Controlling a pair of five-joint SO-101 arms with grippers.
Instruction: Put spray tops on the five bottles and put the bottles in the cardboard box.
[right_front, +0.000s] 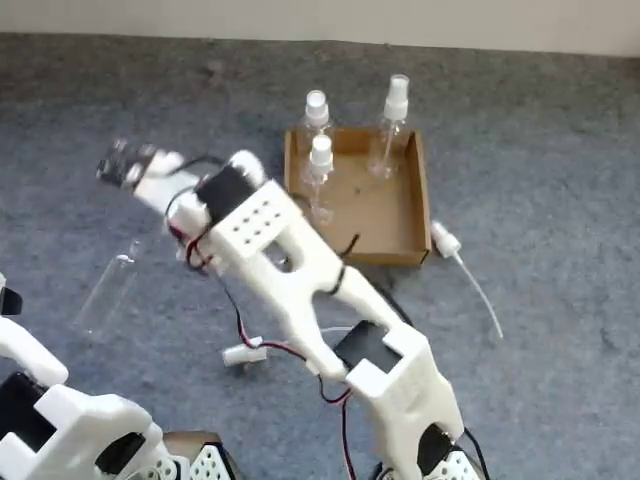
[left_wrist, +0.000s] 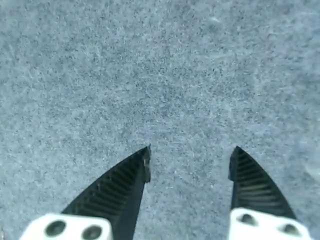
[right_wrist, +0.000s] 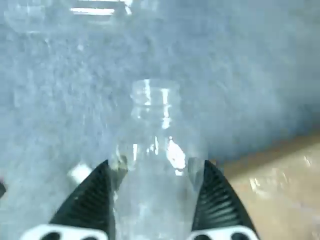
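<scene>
Grey carpet (right_front: 560, 150) covers the table, and the cardboard box (right_front: 395, 256) sits on it with three capped bottles (right_front: 321, 170) standing at or inside its far and left sides. The main risk is probably the capless bottle (right_wrist: 155, 115) turning or slipping, since it is clear, smooth plastic and not held. If it tilts, its narrow neck would be hard to meet with the long tube of the spray top (right_front: 445, 240), which lies just beside the box's right wall. The right arm's elbow also hangs close to the box, so a careless swing could topple the standing bottles. The right gripper (right_wrist: 155, 167) has its jaws nearly closed, without holding that bottle. The left gripper (left_wrist: 190, 155) is spread wide over bare carpet, holding nothing. Another uncapped bottle (right_front: 105, 288) lies on its side, well apart from the box.
</scene>
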